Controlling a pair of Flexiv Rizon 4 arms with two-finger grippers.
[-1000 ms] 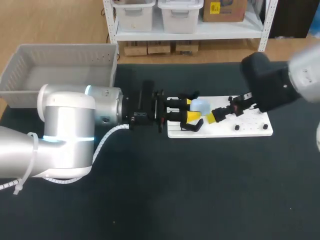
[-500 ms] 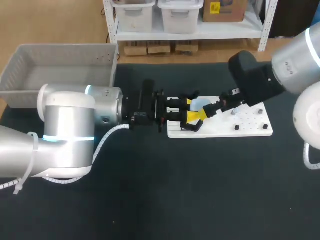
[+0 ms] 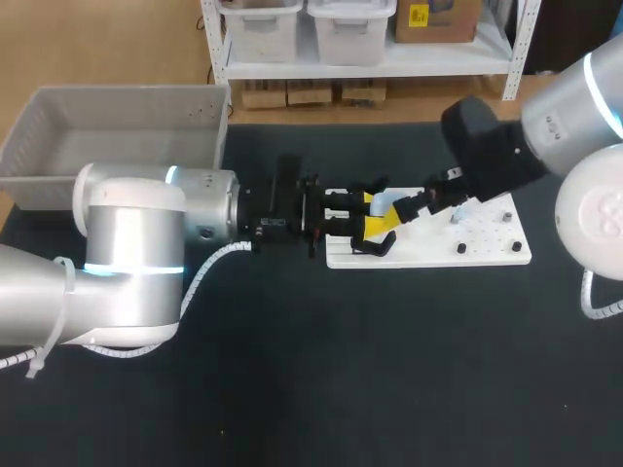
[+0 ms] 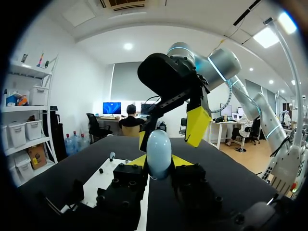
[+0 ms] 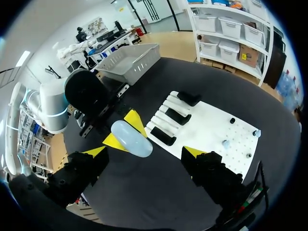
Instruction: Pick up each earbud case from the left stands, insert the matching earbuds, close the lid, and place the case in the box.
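Smooth egg-shaped case pinched – other pincer spread
Left gripper (image 4: 160, 164) clamps the pale-blue, glossy earbud case (image 4: 159, 147) between yellow wedge tips; right gripper (image 5: 144, 153) flanks it, fingers wide – apparently untouching.

Head cam's high behind me, looking down; my wrist cams sit close, facing e/o, sharing the earbud case (image 4: 159, 154).

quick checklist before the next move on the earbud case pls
1. Left gripper shut on earbud case: ok.
2. Right gripper open, one finger on each side of the case, not gripping: ok.
3. Case lid open for loading: not ok, looks closed.
4. Case lifted clear of the black stands: ok.
5. Earbuds waiting on the white board: cannot tell, only small pale pieces show.
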